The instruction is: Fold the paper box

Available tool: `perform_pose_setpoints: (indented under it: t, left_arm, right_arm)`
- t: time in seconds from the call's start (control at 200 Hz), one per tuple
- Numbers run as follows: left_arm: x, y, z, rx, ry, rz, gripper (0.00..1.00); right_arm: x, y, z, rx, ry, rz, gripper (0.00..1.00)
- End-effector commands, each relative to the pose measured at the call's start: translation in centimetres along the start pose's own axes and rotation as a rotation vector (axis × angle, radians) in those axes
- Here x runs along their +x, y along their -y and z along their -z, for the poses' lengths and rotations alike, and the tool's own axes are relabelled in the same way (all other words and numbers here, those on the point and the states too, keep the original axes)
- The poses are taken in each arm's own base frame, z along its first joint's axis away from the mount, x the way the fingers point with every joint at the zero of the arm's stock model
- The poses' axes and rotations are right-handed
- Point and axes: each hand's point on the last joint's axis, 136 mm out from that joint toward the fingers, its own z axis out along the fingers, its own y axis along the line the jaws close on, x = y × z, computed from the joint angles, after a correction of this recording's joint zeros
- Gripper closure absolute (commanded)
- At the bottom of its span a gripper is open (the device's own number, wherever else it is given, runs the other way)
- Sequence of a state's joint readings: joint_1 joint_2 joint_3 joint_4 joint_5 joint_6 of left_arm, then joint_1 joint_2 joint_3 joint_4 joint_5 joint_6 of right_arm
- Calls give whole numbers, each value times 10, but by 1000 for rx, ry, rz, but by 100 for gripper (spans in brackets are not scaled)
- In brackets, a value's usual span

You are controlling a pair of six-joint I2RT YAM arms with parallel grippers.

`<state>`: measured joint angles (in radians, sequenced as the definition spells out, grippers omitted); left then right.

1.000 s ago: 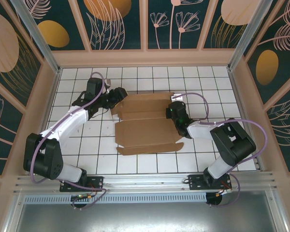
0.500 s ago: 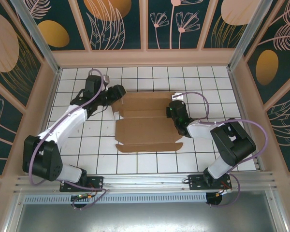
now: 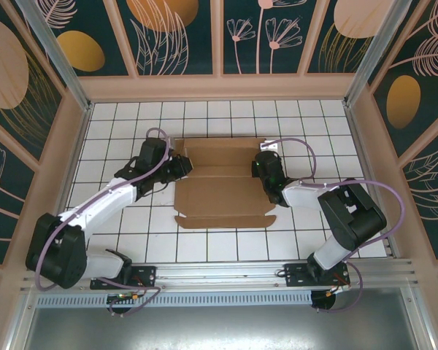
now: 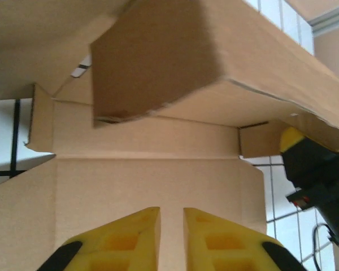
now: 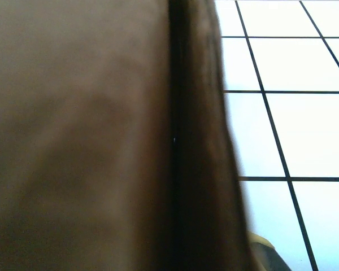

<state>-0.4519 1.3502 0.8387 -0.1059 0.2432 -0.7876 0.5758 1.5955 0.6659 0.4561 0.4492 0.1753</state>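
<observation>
Item: paper box (image 3: pixel 219 193), plain brown cardboard, part-formed, lying at the middle of the white tiled counter (image 3: pixel 131 240) between the two arms. Nearest portion: a long front flap (image 3: pixel 223 221), flat on the tiles, with rounded ends, unfolded. Next: the broad base panel, flat, bare cardboard with nothing lying on it. At the left edge of that panel: left pincer (image 3: pixel 182 166), its yellow fingers (image 4: pixel 130 237) drawn nearly together with a slim gap; whether cardboard is nipped between them cannot be told. At the right edge: right pincer (image 3: pixel 261 166), closed, pressed close against a cardboard wall; a grip on that wall cannot be confirmed. Beyond both: the rear section, where the left wrist view shows a raised flap (image 4: pixel 158 56) leaning over the base, with small corner tabs at each end. Farthest: open tiles up to the enclosure wall. Step in hand, as judged: raising the side walls. Handling note: bend along the scored creases, work both ends evenly so the panel does not skew, and hold the base down while the wall comes upright. Contents of box: none visible.
</observation>
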Motion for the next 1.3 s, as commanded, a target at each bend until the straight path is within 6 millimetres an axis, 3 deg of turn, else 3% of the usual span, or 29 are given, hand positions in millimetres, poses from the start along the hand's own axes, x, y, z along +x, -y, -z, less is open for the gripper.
perform_pose_setpoints:
  t: [0.0,0.365,0.726,0.771,0.871,1.111,1.296]
  left_arm:
    - [-26,2,1,-26,106,3,84]
    - [-60,-52,-7,-298,211,39,88]
    - [-47,-89,-53,-341,118,114,87]
    - [-56,-83,-55,-334,133,110,87]
    - [-51,-90,-61,-349,114,110,87]
    - [-38,-84,-68,-286,55,126,89]
    - [-40,-99,-56,-384,75,88,88]
  right_arm:
    - [-9,4,2,25,25,-40,100]
    - [-7,2,4,12,12,-21,100]
    - [-8,-6,2,-11,5,-2,100]
    - [-9,-7,2,-12,4,-2,100]
    - [-9,-9,1,-19,0,4,100]
    - [-7,-10,0,-18,-4,8,100]
    - [-9,-7,0,1,2,9,100]
